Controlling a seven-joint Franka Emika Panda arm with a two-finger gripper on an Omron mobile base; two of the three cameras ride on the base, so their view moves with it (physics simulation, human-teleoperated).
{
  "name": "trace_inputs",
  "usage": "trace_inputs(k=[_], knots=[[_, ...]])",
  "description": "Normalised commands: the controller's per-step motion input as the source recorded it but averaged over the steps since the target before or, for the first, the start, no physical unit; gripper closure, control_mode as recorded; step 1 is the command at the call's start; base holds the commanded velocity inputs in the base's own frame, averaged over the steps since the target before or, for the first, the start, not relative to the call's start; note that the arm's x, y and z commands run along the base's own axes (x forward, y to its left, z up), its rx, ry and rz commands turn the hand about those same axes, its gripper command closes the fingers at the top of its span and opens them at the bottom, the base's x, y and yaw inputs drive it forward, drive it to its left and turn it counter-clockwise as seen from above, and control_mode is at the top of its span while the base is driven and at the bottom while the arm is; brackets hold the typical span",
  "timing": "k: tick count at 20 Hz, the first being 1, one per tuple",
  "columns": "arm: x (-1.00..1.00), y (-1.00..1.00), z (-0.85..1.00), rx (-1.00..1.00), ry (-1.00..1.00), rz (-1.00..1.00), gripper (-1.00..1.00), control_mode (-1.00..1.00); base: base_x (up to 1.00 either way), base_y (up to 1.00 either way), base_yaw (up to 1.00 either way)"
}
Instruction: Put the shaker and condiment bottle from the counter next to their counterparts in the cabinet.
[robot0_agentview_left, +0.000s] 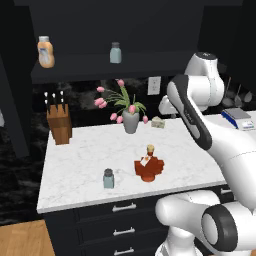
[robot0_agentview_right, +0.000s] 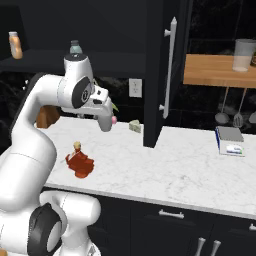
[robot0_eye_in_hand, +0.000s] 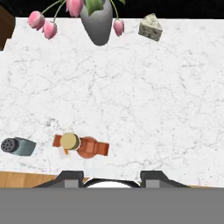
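Observation:
The small blue-grey shaker (robot0_agentview_left: 108, 178) stands near the front edge of the marble counter (robot0_agentview_left: 80, 150). Just to its right is the dark red-brown condiment bottle (robot0_agentview_left: 148, 167) with a tan cap. In the hand view the shaker (robot0_eye_in_hand: 18, 146) and the bottle (robot0_eye_in_hand: 81, 145) sit low and left. My gripper (robot0_eye_in_hand: 111, 178) hangs high above the counter, open and empty, to the right of both. From the right base view the gripper (robot0_agentview_right: 106, 124) hovers behind the bottle (robot0_agentview_right: 80, 162). Up in the black cabinet (robot0_agentview_left: 75, 70), the counterparts stand on the shelf: an orange bottle (robot0_agentview_left: 46, 52) and a twin shaker (robot0_agentview_left: 115, 52).
A grey vase of pink tulips (robot0_agentview_left: 131, 120), a knife block (robot0_agentview_left: 60, 122) and a small pale wedge (robot0_agentview_left: 158, 122) line the counter's back. The cabinet door (robot0_agentview_right: 167, 65) stands open to the right of my arm. A blue-and-white flat device (robot0_agentview_right: 231, 141) lies further right.

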Motion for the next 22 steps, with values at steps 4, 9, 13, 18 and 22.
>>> trace_inputs(k=[4, 9, 13, 18, 22], knots=[[0.00, 0.00, 0.00, 0.00, 0.02, 0.00, -1.00, -1.00, 0.00, 0.00, 0.00], [-0.16, -0.15, -0.46, 0.05, 0.06, 0.11, -1.00, -1.00, 0.00, 0.00, 0.00], [-0.38, -0.28, -0.51, 0.08, 0.01, 0.36, -1.00, -1.00, 0.00, 0.00, 0.00], [-0.26, -0.13, -0.19, 0.02, -0.03, 0.39, -1.00, -1.00, 0.00, 0.00, 0.00], [-0.08, 0.00, -0.06, 0.00, -0.11, 0.34, -1.00, -1.00, 0.00, 0.00, 0.00]])
